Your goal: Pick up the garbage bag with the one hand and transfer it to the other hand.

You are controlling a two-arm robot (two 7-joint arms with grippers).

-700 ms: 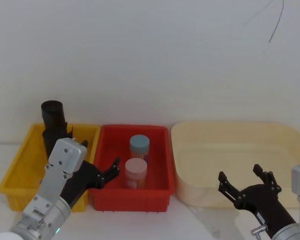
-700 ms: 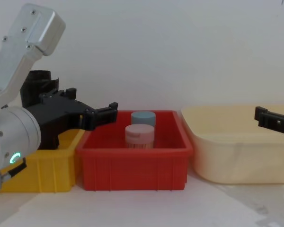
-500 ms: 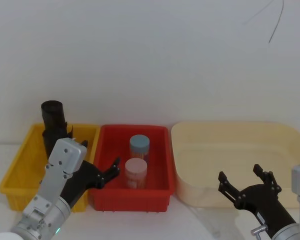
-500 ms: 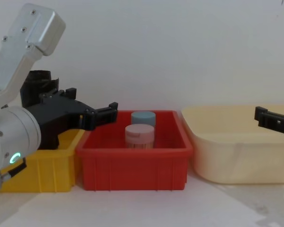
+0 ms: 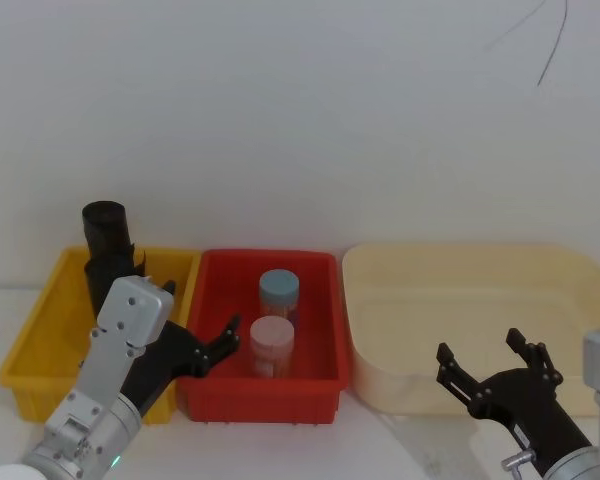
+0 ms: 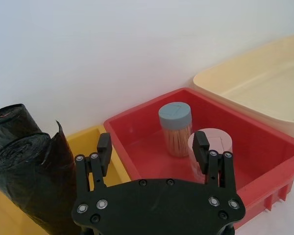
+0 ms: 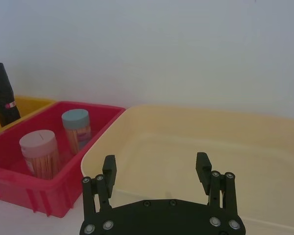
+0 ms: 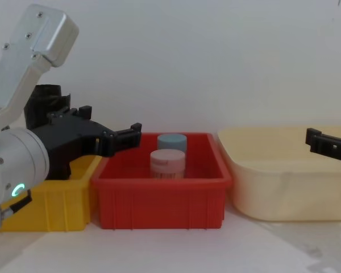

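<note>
From the left wrist view, I judged the main risk to be grabbing the wrong thing. The garbage bag (image 6: 32,169) stood upright in the far left corner of the yellow bin (image 6: 90,139), pressed against the slimmer roll (image 6: 10,125) behind it. A careless closing could have caught that roll, or only the bag's loose flap, and glossy plastic would likely have slid out. The left tool (image 6: 152,142) was spread wide and held nothing. It pointed over the red bin (image 6: 264,147), with the bag off beside one finger.

From the right wrist view, the right tool (image 7: 156,160) was also spread wide and empty, hovering at the near rim of the cream tub (image 7: 284,127). It sat well apart from the bag, so I expected the handover to need a long carry, a likely place for a drop.

In the head view, the left arm covered the yellow bin's near right corner, and its fingertip hung near the pink-lidded jar (image 5: 272,345), which a swing might have knocked.

The chest view showed the left tool's fingers above the bin rims, touching nothing, at the left end of the tabletop (image 8: 170,250).
</note>
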